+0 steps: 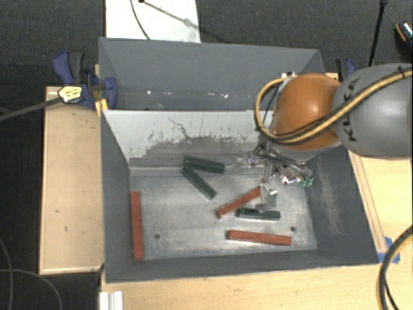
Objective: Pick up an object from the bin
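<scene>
Checking your pick: hand (268, 197) sat low at the upper end of the slanted red bar (237, 205), with the dark green bar (258, 214) just below that bar. Couldn't tell whether the hand was open or closed. Nothing was lifted; grasp and lift were left.

In the bin (117, 192), one stick (136, 225) lies left of the cluster (236, 205).

Slanted red bar (236, 205), right of centre
</scene>
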Controlling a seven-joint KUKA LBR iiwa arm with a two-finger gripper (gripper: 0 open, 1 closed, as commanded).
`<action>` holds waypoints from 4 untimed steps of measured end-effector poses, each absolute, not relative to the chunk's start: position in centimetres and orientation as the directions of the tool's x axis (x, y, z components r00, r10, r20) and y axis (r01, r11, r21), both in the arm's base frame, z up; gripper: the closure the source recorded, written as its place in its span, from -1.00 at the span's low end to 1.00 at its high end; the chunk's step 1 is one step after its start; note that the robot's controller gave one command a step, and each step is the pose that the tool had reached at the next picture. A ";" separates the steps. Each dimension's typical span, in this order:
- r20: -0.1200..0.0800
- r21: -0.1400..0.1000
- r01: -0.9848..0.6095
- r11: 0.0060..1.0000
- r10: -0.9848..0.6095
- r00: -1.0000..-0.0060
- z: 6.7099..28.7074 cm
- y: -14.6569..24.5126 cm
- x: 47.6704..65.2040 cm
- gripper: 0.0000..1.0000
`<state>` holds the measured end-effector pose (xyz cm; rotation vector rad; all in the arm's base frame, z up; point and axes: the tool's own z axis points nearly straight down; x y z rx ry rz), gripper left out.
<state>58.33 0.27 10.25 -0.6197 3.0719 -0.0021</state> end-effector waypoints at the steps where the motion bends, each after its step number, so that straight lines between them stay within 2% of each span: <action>1: -0.007 -0.002 -0.451 0.892 -0.451 -0.892 11.6 0.1 58.9 -1.00; 2: 0.000 0.001 -0.608 0.794 -0.608 -0.794 7.0 -0.1 58.1 -1.00; 3: -0.003 -0.001 -0.605 0.797 -0.605 -0.797 7.1 -0.1 58.2 -1.00; 4: -0.002 -0.002 -0.603 0.798 -0.603 -0.798 7.2 -0.1 58.2 1.00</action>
